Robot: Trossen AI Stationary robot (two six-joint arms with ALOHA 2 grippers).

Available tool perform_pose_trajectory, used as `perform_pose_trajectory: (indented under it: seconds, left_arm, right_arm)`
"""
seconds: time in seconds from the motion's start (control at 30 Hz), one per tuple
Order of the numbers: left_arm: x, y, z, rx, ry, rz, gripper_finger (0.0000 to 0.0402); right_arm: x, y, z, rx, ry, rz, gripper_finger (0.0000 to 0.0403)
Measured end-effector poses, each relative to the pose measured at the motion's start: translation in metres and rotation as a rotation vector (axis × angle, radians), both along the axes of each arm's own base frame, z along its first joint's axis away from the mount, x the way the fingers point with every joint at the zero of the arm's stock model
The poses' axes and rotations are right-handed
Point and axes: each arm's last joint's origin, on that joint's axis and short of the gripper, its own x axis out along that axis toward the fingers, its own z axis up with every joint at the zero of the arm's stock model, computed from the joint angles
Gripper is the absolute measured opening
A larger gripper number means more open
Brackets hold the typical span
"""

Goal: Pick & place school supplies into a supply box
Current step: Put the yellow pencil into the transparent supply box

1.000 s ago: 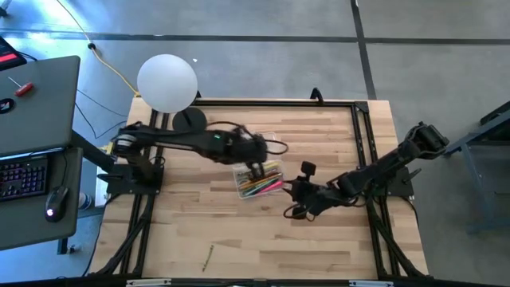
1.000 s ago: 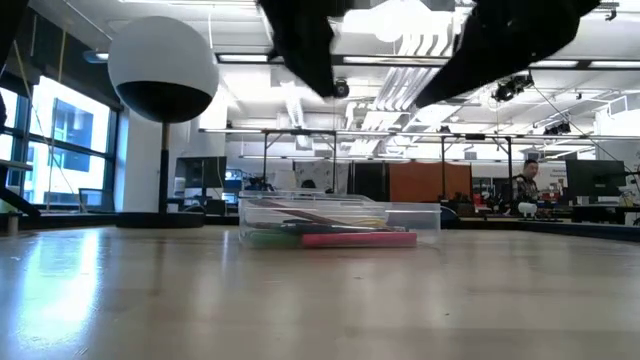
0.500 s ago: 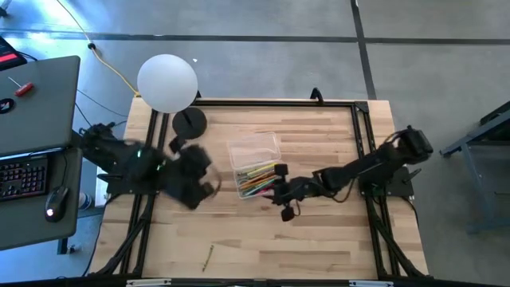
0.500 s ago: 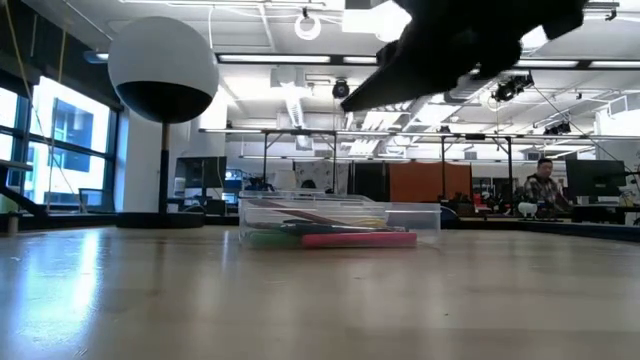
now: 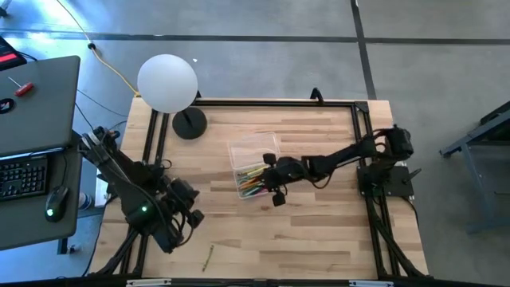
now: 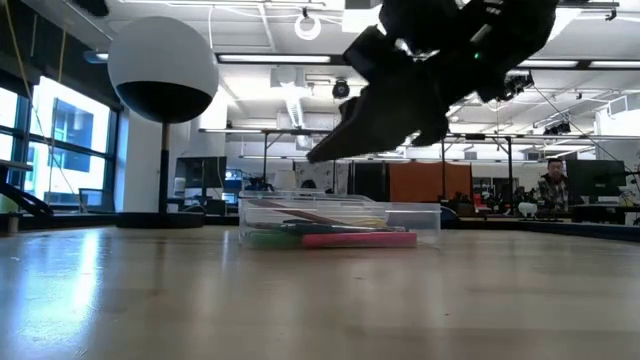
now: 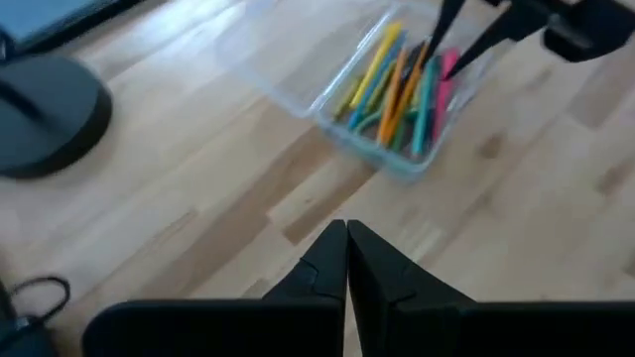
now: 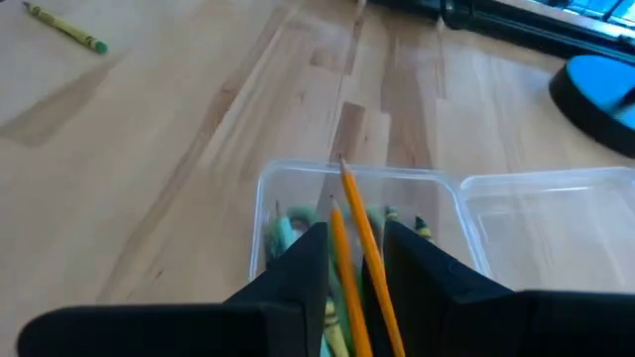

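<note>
The clear supply box [image 5: 255, 166] lies open mid-table, its lid [image 8: 556, 198] flat beside the tray. Colourful pens and pencils [image 7: 402, 84] lie inside it. My right gripper [image 5: 269, 171] hovers over the tray's near end, part open over two orange pencils [image 8: 357, 228]. My left gripper [image 7: 347, 233] is shut and touches nothing, pulled back near the table's near-left corner [image 5: 190, 217]. One yellow-green pencil [image 5: 209, 257] lies flat on the wood near the near edge. My right gripper has two orange pencils [image 8: 347, 248] below its two parted fingers [image 8: 308, 253]. The pencils lie in the tray, below and beyond the fingers. The fingers slant down from the table's right. The pencils are not lifted.
A white globe lamp [image 5: 166, 82] on a black base [image 5: 189, 123] stands at the far-left corner. A black frame [image 5: 362, 135] runs along the table's edges. Bare wood [image 5: 319, 239] lies between the box and the near edge.
My left gripper has drawn back from over the box toward the table's near-left corner. My right gripper has moved left and lower, from beside the box to over its tray. The box has stayed in place.
</note>
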Motion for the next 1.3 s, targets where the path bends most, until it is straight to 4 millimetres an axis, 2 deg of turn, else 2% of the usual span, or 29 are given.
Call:
perform_pose_trajectory:
  seconds: [0.1, 0.3, 0.5, 0.7, 0.87, 1.17, 1.3]
  left_arm:
    - [-0.002, 0.003, -0.016, 0.006, 0.031, 0.032, 0.0043]
    - [-0.005, 0.005, -0.033, 0.004, 0.077, 0.041, 0.0080]
    - [-0.006, 0.006, -0.041, 0.001, 0.090, 0.043, 0.0136]
    - [-0.005, 0.005, -0.041, -0.006, 0.073, 0.042, 0.0172]
    - [-0.004, 0.004, -0.041, -0.017, 0.054, 0.041, 0.0178]
    - [-0.002, 0.002, -0.041, -0.024, 0.030, 0.039, 0.0172]
    - [-0.002, 0.002, -0.041, -0.023, 0.028, 0.039, 0.0172]
  right_arm:
    - [0.008, -0.002, -0.010, -0.026, 0.033, 0.010, 0.0090]
    - [0.030, -0.002, -0.005, -0.047, 0.023, 0.018, 0.0117]
    - [0.038, -0.006, -0.002, -0.043, 0.041, 0.025, 0.0129]
    - [0.039, -0.007, -0.014, -0.053, 0.078, 0.042, 0.0129]
    - [0.040, -0.010, -0.026, -0.093, 0.105, 0.049, 0.0129]
    - [0.042, -0.027, -0.025, -0.070, 0.088, -0.002, 0.0128]
    - [0.041, -0.028, -0.026, -0.035, 0.100, 0.043, 0.0128]
